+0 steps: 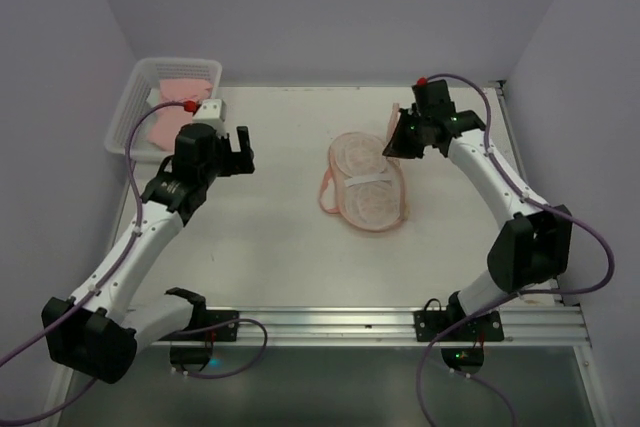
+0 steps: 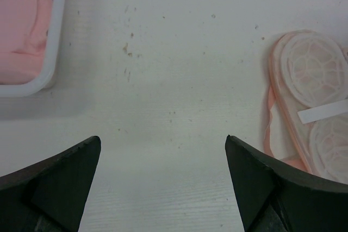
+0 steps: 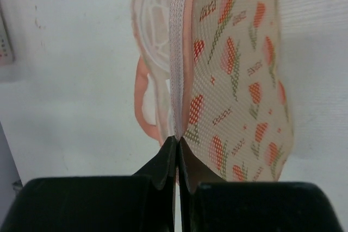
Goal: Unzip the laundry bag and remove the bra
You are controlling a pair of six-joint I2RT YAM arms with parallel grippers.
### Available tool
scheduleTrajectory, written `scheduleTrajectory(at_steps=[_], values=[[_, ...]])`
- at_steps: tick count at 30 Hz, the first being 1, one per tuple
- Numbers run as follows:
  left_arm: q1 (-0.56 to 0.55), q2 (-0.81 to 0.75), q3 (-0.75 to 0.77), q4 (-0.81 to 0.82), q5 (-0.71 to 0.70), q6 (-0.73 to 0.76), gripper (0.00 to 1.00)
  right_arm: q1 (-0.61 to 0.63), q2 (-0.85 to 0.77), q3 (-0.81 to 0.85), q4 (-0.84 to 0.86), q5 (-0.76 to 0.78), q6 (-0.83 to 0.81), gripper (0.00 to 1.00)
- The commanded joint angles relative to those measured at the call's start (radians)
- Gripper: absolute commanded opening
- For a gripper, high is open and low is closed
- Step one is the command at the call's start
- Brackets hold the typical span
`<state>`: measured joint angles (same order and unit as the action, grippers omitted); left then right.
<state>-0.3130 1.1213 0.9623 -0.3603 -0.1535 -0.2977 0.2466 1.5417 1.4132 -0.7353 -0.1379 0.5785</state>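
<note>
ok, right claw (image 3: 178, 140) is pinched fully closed on the zip (image 3: 176, 52) line at the near end of the laundry bag (image 3: 234, 80). can't tell if i've got the pull tab or just the tape. zip looks open along the stretch i can see. pink loop (image 3: 140, 101) hangs at the bag's 9 o'clock in that view.

left claw (image 2: 163, 140) is spread wide, holding nothing, hovering over bare table with the bag off at its 3 o'clock.

bra isn't visible; no sign of it inside the bag.

risks: left isn't pinning the bag, so a pull likely drags the whole pouch instead of just the flap. if i'm on tape only, the pinch slips or the teeth snag mesh.

from overhead the bag sits mid table (image 1: 270, 257). white lattice basket (image 1: 128, 112) at 10 o'clock has pink fabric (image 2: 22, 25) in it, can't tell what. surface is white, lightly speckled. pale lilac walls (image 1: 320, 7) on three sides.
</note>
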Motion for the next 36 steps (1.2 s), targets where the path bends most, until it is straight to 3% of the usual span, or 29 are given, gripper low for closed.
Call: scheduleTrajectory(at_steps=[1, 14, 17, 18, 21, 22, 25, 28, 36], values=[[-0.003, -0.093, 0.018, -0.071, -0.052, -0.015, 1.0, 0.068, 0.072, 0.058, -0.001, -0.088, -0.028, 0.0], [-0.001, -0.337, -0.066, -0.181, -0.106, -0.063, 1.0, 0.212, 0.313, -0.071, 0.284, -0.229, 0.009, 0.02], [-0.001, -0.367, -0.069, -0.215, -0.115, -0.081, 1.0, 0.215, 0.328, -0.108, 0.356, -0.299, 0.035, 0.15], [-0.001, -0.383, -0.069, -0.219, -0.115, -0.089, 1.0, 0.215, 0.327, -0.112, 0.364, -0.322, 0.038, 0.28], [-0.001, -0.422, -0.066, -0.23, -0.11, -0.104, 1.0, 0.215, 0.269, -0.129, 0.387, -0.342, 0.029, 0.51], [-0.001, -0.431, -0.065, -0.235, -0.112, -0.112, 1.0, 0.215, 0.238, -0.154, 0.402, -0.333, 0.023, 0.7], [-0.001, -0.469, -0.059, -0.239, -0.123, -0.115, 1.0, 0.214, 0.098, -0.181, 0.389, -0.274, -0.009, 0.93], [-0.001, -0.497, -0.042, -0.259, -0.142, -0.109, 1.0, 0.214, -0.063, -0.194, 0.347, -0.188, -0.046, 0.96], [-0.003, -0.572, 0.049, -0.348, -0.188, -0.052, 1.0, 0.175, -0.52, -0.26, 0.274, 0.217, -0.146, 0.99]])
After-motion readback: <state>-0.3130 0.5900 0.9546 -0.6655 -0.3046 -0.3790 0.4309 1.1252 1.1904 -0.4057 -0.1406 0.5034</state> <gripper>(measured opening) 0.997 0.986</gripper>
